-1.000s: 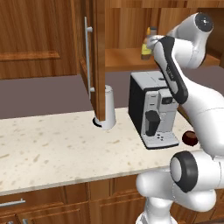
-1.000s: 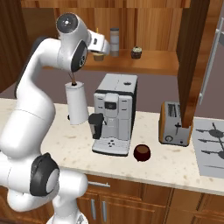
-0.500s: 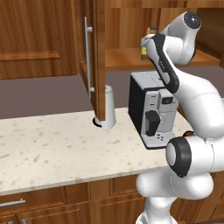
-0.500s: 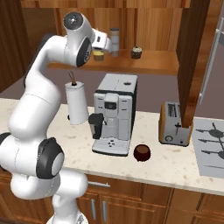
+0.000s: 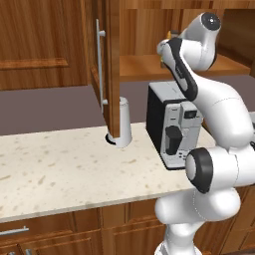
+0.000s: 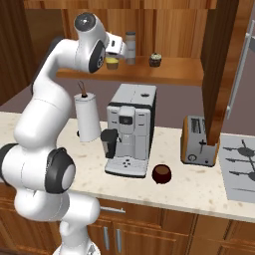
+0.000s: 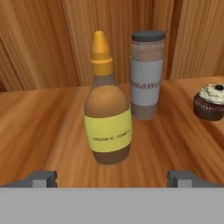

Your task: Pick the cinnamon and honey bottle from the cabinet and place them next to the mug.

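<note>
In the hand view the honey bottle [image 7: 107, 120], amber with a yellow cap and label, stands upright on the cabinet shelf [image 7: 39, 127], centred just ahead of my open gripper [image 7: 113, 179]. Nothing lies between the fingertips [image 7: 42, 178]. The cinnamon [image 7: 147, 74], a grey-capped shaker, stands just behind and right of the bottle. In the right base view my gripper [image 6: 118, 50] is up at the shelf beside the honey bottle [image 6: 112, 63] and the cinnamon [image 6: 130, 48]. The dark red-brown mug [image 6: 161, 174] sits on the counter in front of the coffee machine's right corner.
A cupcake [image 6: 155, 60] sits on the shelf right of the cinnamon. Below stand a coffee machine [image 6: 130, 129], a paper towel roll [image 6: 87, 119] and a toaster [image 6: 198, 147]. The open cabinet door [image 5: 110, 64] with its silver handle [image 5: 99, 69] hangs left of the arm.
The arm's upper links have swung in closer to the cabinet and now hide the mug in the left base view. The hand stays by the honey bottle, jaws still open.
</note>
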Motion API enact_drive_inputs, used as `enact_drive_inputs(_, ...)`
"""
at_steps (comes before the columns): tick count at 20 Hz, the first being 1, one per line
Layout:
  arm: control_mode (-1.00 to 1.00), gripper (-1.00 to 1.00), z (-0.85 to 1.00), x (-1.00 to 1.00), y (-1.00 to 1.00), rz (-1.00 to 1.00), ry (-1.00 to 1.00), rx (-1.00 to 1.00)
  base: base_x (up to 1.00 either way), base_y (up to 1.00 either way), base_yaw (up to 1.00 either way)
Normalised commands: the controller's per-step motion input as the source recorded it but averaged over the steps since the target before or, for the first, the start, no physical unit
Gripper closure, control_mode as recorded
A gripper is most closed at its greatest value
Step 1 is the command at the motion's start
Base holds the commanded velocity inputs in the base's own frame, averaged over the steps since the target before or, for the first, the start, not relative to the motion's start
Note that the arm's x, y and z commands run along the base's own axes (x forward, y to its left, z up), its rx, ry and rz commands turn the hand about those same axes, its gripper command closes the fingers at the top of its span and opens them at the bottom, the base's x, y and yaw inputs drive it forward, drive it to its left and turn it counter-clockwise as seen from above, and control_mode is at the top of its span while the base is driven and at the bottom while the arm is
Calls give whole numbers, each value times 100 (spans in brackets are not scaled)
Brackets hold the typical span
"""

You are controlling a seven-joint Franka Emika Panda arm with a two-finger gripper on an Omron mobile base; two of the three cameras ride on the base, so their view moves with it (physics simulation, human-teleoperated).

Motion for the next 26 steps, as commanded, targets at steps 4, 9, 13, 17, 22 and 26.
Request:
enact_drive_inputs(4, -100, -100, -1, 17, 0, 0, 0, 0, 0, 0, 0)
enact_drive_inputs(9, -100, -100, -6, 17, 0, 0, 0, 0, 0, 0, 0)
enact_drive_inputs(13, -100, -100, -6, 12, 0, 0, 0, 0, 0, 0, 0)
enact_drive_inputs(17, -100, -100, -7, 6, 0, 0, 0, 0, 0, 0, 0)
enact_drive_inputs(22, -100, -100, -9, 7, 0, 0, 0, 0, 0, 0, 0)
enact_drive_inputs(26, -100, -100, -6, 10, 0, 0, 0, 0, 0, 0, 0)
